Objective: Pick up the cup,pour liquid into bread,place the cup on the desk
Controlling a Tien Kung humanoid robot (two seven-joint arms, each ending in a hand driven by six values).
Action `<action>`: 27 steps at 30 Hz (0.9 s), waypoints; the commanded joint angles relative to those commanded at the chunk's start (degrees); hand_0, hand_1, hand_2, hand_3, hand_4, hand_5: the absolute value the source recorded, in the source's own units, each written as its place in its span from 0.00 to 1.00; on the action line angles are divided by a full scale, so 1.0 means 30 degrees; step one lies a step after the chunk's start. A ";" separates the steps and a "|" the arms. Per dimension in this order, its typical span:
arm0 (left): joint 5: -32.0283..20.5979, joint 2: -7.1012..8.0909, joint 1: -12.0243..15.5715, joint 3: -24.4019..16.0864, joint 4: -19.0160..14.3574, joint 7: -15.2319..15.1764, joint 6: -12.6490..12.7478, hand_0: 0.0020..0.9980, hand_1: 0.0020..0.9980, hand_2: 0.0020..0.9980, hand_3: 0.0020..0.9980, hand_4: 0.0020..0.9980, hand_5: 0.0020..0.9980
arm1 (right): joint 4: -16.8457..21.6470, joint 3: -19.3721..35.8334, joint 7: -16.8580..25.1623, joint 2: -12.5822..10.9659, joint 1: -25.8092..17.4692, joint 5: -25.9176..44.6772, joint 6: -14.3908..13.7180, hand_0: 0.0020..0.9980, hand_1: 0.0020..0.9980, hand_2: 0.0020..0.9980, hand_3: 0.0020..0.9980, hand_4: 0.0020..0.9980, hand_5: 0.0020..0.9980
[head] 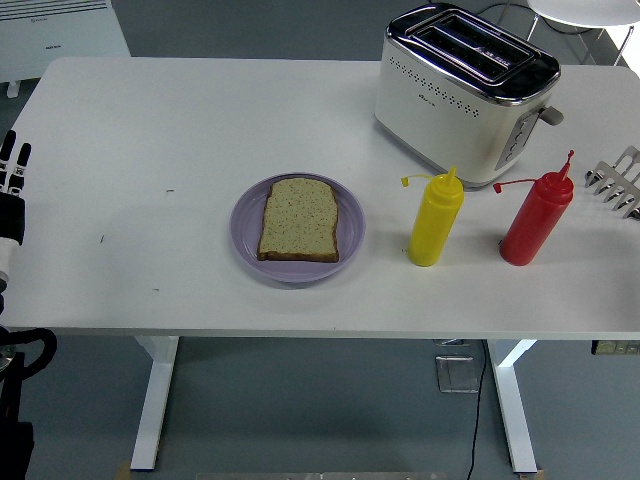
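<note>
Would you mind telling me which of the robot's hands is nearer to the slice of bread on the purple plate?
Left. The left hand rests at the table's left edge, well left of the slice of bread. The right hand is not in view at all.
</note>
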 joint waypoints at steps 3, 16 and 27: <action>0.0001 0.0000 0.0007 -0.0016 -0.0001 0.0003 0.0001 0.81 0.75 0.74 0.73 0.48 1.00 | -0.0046 -0.0013 -0.0053 0.0057 0.0013 -0.0002 0.0009 0.82 0.74 0.79 0.78 0.62 0.30; 0.0004 -0.0038 -0.0094 -0.0225 -0.0025 0.0009 -0.0001 0.81 0.75 0.74 0.73 0.48 1.00 | -0.0203 0.0097 -0.0082 0.0229 0.0221 0.0198 -0.0102 0.83 0.74 0.79 0.78 0.63 0.31; 0.0003 -0.0057 -0.0087 -0.0213 -0.0013 0.0017 0.0010 0.81 0.75 0.75 0.73 0.49 1.00 | -0.0179 0.0060 -0.0118 0.0294 0.0357 0.0073 -0.0279 0.83 0.75 0.79 0.79 0.64 0.32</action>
